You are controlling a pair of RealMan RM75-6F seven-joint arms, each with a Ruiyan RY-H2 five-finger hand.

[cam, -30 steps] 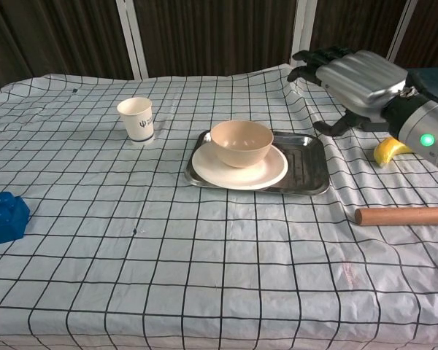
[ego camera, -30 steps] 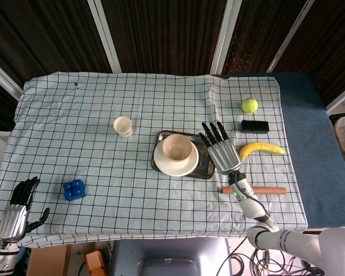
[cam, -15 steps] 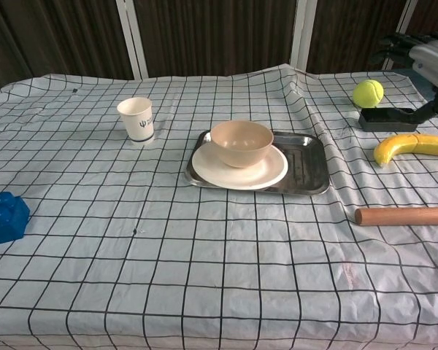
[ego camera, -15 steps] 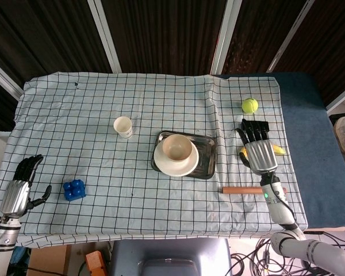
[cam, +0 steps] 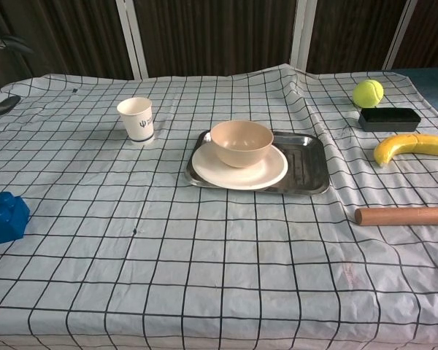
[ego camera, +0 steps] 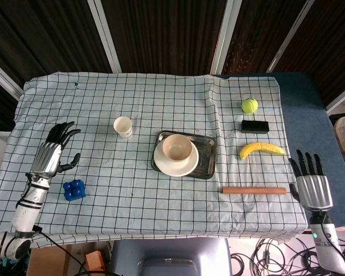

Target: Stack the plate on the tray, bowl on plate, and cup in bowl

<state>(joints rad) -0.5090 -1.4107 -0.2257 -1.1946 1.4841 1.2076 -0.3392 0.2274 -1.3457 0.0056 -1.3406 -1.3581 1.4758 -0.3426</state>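
Note:
A metal tray (ego camera: pixel 206 156) (cam: pixel 307 168) sits mid-table with a white plate (ego camera: pixel 164 167) (cam: pixel 271 173) on it. A beige bowl (ego camera: pixel 176 148) (cam: pixel 241 142) stands on the plate. The white paper cup (ego camera: pixel 123 126) (cam: pixel 136 119) stands upright on the cloth, left of the tray. My left hand (ego camera: pixel 50 154) hovers open at the left, well left of the cup; only its fingertips (cam: pixel 0 106) show in the chest view. My right hand (ego camera: pixel 310 183) is open past the table's right front corner, far from the tray.
A blue block (ego camera: pixel 73 190) (cam: pixel 3 216) lies near the left hand. On the right are a tennis ball (ego camera: pixel 249 105) (cam: pixel 368 92), a black box (ego camera: pixel 255 125) (cam: pixel 388 118), a banana (ego camera: pixel 261 149) (cam: pixel 411 146) and a wooden rod (ego camera: pixel 254 190) (cam: pixel 403 215).
My right hand has drawn back from beside the tray to the table's right front corner. My left hand has moved up and inward from the front left edge toward the cup's side.

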